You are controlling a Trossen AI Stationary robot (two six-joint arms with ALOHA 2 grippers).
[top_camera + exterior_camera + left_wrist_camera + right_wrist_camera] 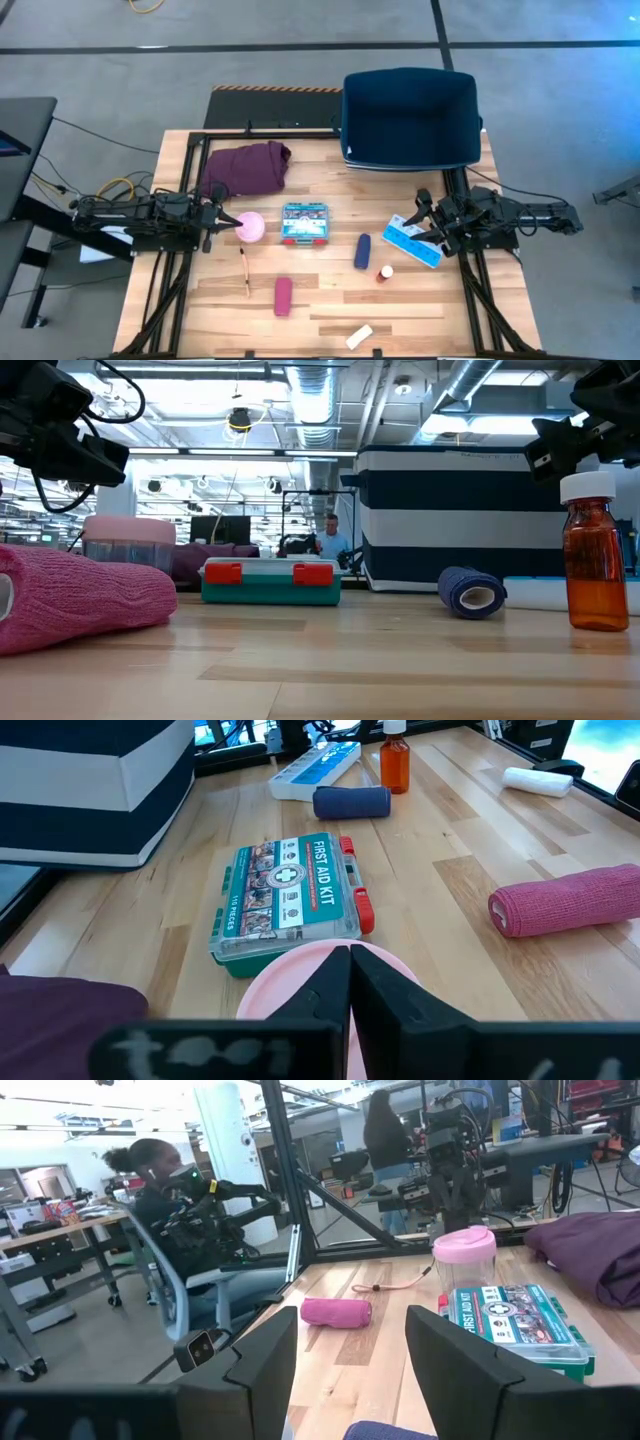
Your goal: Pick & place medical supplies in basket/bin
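The supplies lie on the wooden table: a pink-lidded round jar [250,227], a teal first aid box [304,223], a navy roll [362,251], a pink-maroon roll [283,296], an amber vial [385,272], a blue-white pill organizer [412,243], a white packet [359,336] and a thin stick [245,272]. The navy bin [410,118] stands at the far right. My left gripper [350,982] is shut, hanging just above the jar's near rim [300,970]. My right gripper [345,1350] stands open above the organizer's far end, nothing between its fingers.
A maroon cloth [247,167] lies bunched at the far left of the table. Black frame rails [190,150] run along the table's sides. People sit and stand in the room beyond the table. Bare wood shows at the near middle [320,310].
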